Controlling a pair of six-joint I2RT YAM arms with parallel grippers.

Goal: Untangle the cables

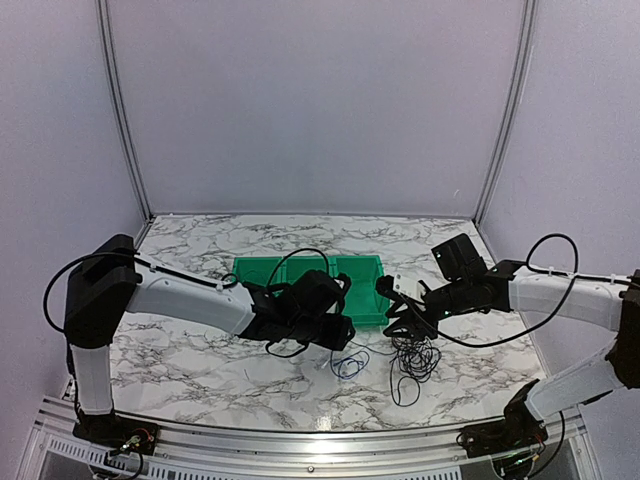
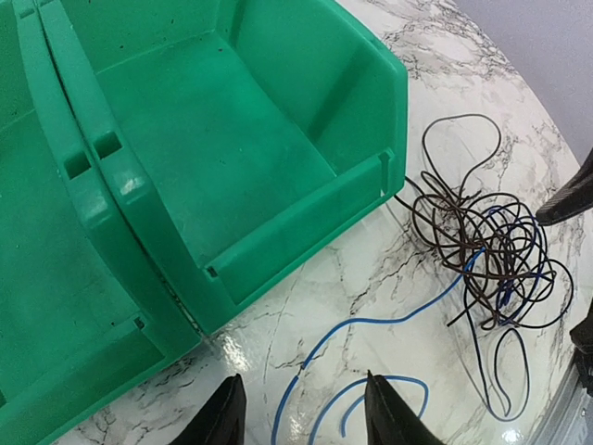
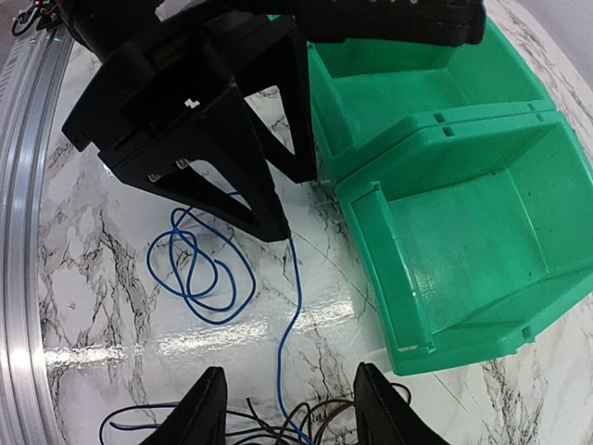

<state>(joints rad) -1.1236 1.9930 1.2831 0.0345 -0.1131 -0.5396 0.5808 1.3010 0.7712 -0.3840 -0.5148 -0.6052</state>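
Because thin blue cable (image 2: 371, 322) leaves black cable tangle (image 2: 482, 241) beside green plastic bin (image 2: 389, 93), left gripper (image 2: 306, 417) and right gripper (image 3: 289, 408) straddle it, jaws apart.

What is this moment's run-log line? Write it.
left tool open over blue cable | right tool open over black tangle | blue cable runs into black tangle

No legible text, label, brand, number or sign appears on any surface in the three views.
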